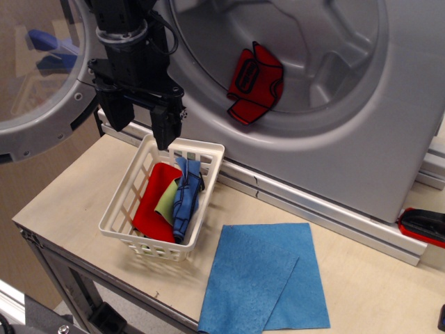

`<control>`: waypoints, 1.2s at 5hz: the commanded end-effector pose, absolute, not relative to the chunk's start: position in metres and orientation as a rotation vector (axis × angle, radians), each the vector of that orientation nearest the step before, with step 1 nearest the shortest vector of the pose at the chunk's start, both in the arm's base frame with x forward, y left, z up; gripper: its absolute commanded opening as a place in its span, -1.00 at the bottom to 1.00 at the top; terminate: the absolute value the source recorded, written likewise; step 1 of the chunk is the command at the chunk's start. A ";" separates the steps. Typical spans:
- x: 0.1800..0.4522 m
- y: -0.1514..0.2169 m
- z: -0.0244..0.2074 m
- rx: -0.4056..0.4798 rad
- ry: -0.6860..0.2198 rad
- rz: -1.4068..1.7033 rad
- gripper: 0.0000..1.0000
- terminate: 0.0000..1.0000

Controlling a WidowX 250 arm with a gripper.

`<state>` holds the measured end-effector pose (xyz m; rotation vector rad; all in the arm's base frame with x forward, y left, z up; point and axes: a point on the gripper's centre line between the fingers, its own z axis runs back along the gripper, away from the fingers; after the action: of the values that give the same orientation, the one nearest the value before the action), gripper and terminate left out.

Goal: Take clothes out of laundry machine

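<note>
The red garment with black trim (254, 85) hangs over the lower rim of the drum opening of the silver-grey laundry machine (361, 153). The round glass door (38, 76) stands open at the left. My black gripper (141, 129) is open and empty. It hangs above the far end of the white slatted basket (118, 212), well to the left of the garment.
The basket holds a plain red cloth (154, 202), a yellow-green piece (167, 198) and a blue garment (186, 198). A large flat blue cloth (264, 278) lies on the wooden table (69, 202). A red and black object (424, 226) sits at the right edge.
</note>
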<state>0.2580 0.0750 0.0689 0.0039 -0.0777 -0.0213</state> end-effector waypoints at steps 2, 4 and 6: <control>0.282 0.069 0.073 -0.010 -0.095 0.023 1.00 -1.00; 0.329 0.055 0.080 0.080 -0.299 0.054 1.00 -1.00; 0.384 0.051 0.074 0.143 -0.337 0.053 1.00 -1.00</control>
<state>0.3763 0.0501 0.0536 0.1427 -0.2828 0.0587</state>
